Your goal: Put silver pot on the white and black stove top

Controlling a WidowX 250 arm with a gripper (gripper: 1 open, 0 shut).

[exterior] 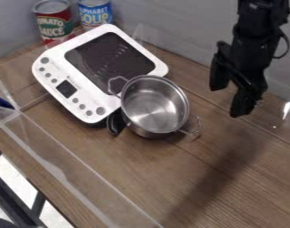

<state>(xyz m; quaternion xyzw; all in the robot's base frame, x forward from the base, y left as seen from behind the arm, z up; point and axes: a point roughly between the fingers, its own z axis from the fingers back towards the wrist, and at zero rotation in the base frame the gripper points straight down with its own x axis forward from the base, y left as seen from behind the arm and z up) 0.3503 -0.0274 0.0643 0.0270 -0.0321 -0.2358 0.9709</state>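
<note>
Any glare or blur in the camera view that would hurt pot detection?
Camera view: low-res and soft overall; silver pot interior shows bright reflections; stove top black glass has mild sheen; gripper dark, little detail, jaws open.

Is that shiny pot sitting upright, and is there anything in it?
Upright and empty: the silver pot rests on its base, its bare steel inside showing.
</note>
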